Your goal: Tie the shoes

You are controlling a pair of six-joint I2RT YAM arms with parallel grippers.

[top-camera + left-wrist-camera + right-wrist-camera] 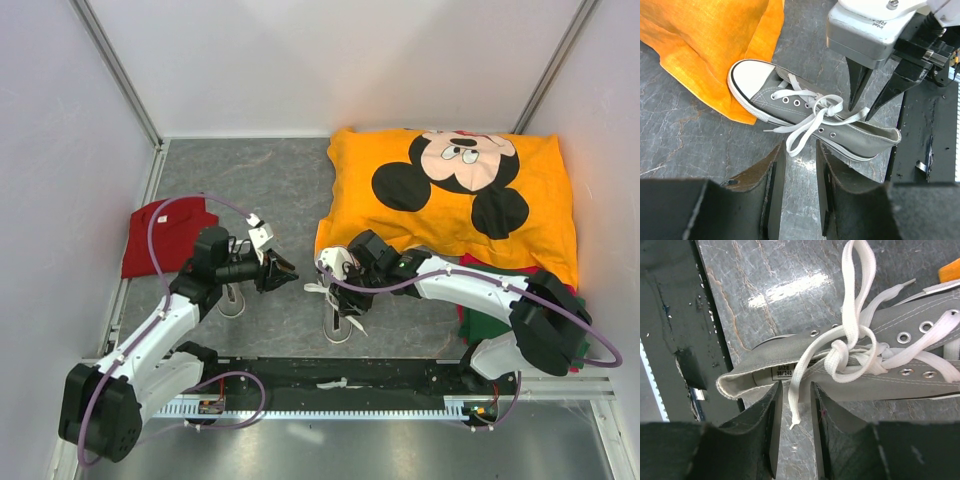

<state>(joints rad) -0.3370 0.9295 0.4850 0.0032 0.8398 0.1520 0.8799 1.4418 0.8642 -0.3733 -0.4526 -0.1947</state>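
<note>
One grey shoe [790,102] sits upright, white toe cap against the orange cloth and heel toward the black base rail; it also shows in the top view [340,322]. Its white laces are knotted [840,352], with a loop and loose ends trailing. My right gripper [796,387] is partly open above the shoe's collar, and a lace end [799,405] hangs between its fingers, unclamped. In the left wrist view the right gripper [860,114] points down at the knot. My left gripper [800,150] is partly open and empty, with a lace loop just off its tips. A second shoe [232,300] sits under the left arm.
An orange Mickey Mouse cloth [450,190] covers the back right. A red cloth [165,235] lies at the left wall. Green and red cloth [490,320] is bunched under the right arm. The black base rail [330,375] runs along the near edge.
</note>
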